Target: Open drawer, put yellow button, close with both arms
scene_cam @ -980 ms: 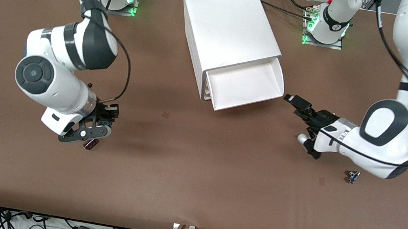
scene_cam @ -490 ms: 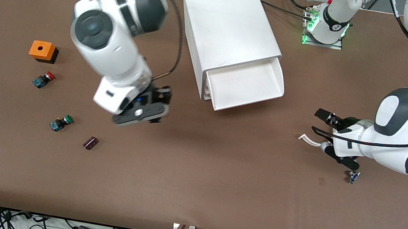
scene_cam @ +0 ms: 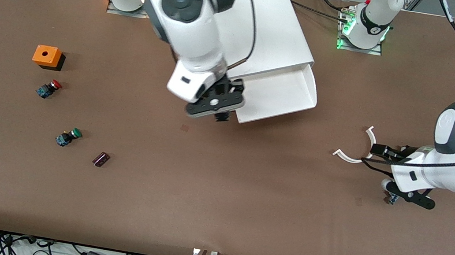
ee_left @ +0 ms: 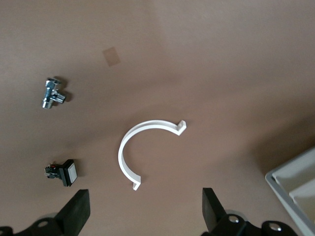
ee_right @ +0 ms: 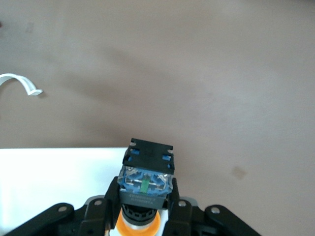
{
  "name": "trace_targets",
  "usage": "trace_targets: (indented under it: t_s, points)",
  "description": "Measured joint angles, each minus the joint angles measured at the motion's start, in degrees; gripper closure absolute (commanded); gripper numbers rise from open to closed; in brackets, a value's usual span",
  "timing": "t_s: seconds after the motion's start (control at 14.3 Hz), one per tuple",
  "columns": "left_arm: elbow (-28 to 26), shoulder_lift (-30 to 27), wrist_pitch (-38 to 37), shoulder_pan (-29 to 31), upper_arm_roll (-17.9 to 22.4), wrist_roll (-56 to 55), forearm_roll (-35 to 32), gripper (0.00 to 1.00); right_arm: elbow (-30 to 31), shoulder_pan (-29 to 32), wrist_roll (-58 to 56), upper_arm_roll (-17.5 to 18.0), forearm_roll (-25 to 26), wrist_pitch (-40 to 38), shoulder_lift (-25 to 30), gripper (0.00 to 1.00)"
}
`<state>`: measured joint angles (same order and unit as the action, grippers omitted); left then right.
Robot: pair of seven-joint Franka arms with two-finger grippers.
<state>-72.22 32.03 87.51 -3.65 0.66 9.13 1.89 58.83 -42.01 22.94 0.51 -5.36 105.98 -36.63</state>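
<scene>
The white cabinet (scene_cam: 263,30) has its top drawer (scene_cam: 279,94) pulled open, and what shows of the tray is bare. My right gripper (scene_cam: 217,108) is over the drawer's front corner toward the right arm's end. In the right wrist view this gripper (ee_right: 145,199) is shut on the yellow button (ee_right: 146,184), blue-and-black body outward, yellow cap toward the palm, with the drawer (ee_right: 54,182) beside it. The button is hidden in the front view. My left gripper (scene_cam: 400,175) is open and empty, high over the table toward the left arm's end. In the left wrist view (ee_left: 145,216) its fingers stand wide apart.
A white curved clip (scene_cam: 355,152) (ee_left: 147,147) lies by the left gripper, with a small metal fitting (scene_cam: 391,198) (ee_left: 51,93) and a small black part (ee_left: 64,173). Toward the right arm's end lie an orange box (scene_cam: 47,56), red button (scene_cam: 49,88), green button (scene_cam: 68,137) and a dark piece (scene_cam: 101,159).
My right arm rose from the table by the dark piece and swung to the drawer's front with the button. My left arm drew away from the drawer toward its own end, uncovering the clip.
</scene>
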Motion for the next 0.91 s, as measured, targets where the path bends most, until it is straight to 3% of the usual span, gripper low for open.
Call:
trace_targets:
  t_s: [0.21,0.91]
  points:
    - [0.18,0.28,0.28,0.01,-0.01,-4.46,0.0,0.0,-0.08,-3.84,2.43,-0.14,0.02,1.85,-2.14,1.0]
    - [0.2,0.33,0.28,0.01,-0.01,-5.65,0.0,0.0,-1.49,-7.97,4.25,-0.4,0.02,5.48,-7.08,1.0]
